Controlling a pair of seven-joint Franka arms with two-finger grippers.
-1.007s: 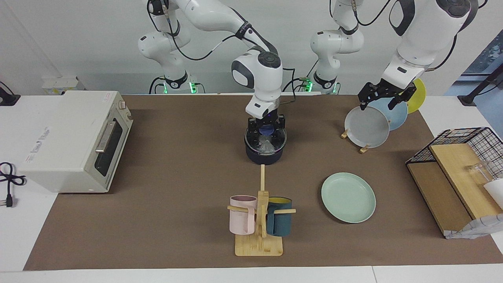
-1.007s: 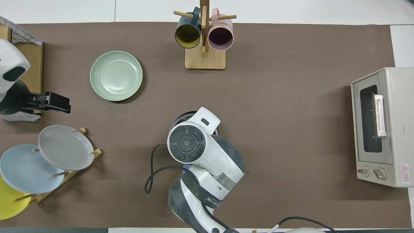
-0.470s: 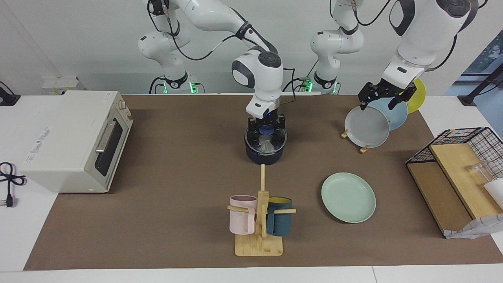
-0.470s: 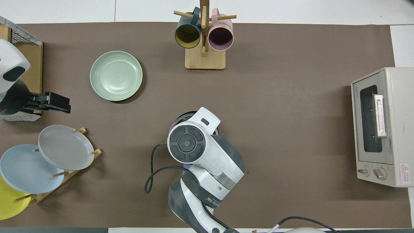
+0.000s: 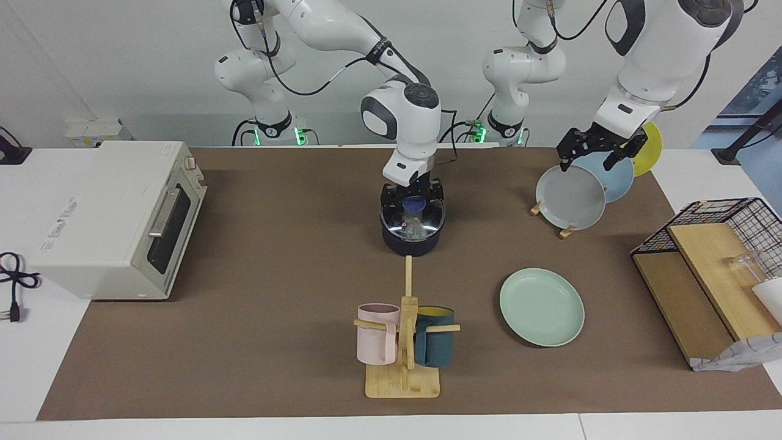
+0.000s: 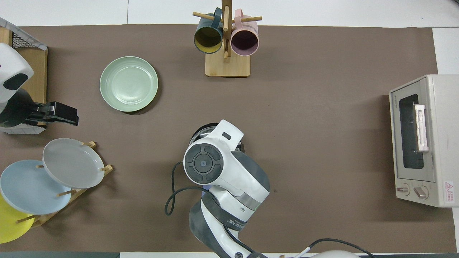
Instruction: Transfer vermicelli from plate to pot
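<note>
Navy pot: sits mid-surface directly under the right hand; only a sliver of its rim shows from overhead, the arm covering the rest.
Glass lid: clear and shiny, on top of the pot, just below the right hand's fingertips; I cannot tell whether it touches them.
Right hand: points straight down over the pot's mouth, fingers spread fairly wide with the pot's glass lid beneath, nothing held.
Right arm: comes in from its base and bends down over the middle of the surface; its wrist hides the hand from overhead.
Plate: mint green, flat on the surface, bare inside, well apart from the right hand, toward the left arm's end and farther from the robots than the pot.
Left hand: waits in the air over the rack of plates, holding nothing; I cannot tell how far its fingers are parted.
Rack plates: a grey plate, a blue plate and a yellow plate stand tilted just under the left hand.
Mug stand: wooden, farther from the robots than the pot, with a pink mug and a teal mug hanging on it.
Oven: white, at the right arm's end of the surface, well apart from both hands.
Surface: brown mat.
</note>
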